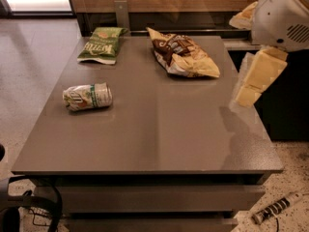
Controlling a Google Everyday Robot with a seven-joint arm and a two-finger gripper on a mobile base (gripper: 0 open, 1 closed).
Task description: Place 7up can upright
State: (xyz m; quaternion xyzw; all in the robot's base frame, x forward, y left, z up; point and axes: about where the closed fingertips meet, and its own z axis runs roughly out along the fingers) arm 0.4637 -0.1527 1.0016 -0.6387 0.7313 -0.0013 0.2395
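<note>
The 7up can [88,96] lies on its side on the left part of the grey table [159,139], its silver top pointing right. It is white and green and slightly dented. My gripper [250,90] is a cream-coloured piece hanging under the white arm [282,16] at the table's right edge. It is raised above the tabletop and far to the right of the can. It holds nothing that I can see.
A green chip bag [102,44] lies at the back left of the table. A brown and yellow chip bag [182,58] lies at the back middle. A wooden wall runs behind the table. Cables lie on the floor at the front left.
</note>
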